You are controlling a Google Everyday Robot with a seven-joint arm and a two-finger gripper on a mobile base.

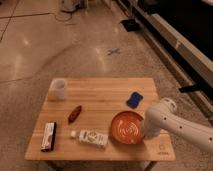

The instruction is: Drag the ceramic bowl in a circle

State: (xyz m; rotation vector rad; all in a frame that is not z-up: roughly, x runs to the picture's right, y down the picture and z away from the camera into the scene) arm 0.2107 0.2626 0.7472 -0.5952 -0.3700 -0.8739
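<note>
The ceramic bowl is set at the wooden table's front right. The gripper is seen at its right rim, and whether it is holding the bowl cannot be told. The circle is best kept tight so that the bottle and the blue sponge are cleared.

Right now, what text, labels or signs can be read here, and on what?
No text is readable.
White bottle label: blurred.
Snack bar wrapper: blurred.
Floor: a taped X mark, no words.
Gripper, at the ceramic bowl right rim: no markings visible.
</note>
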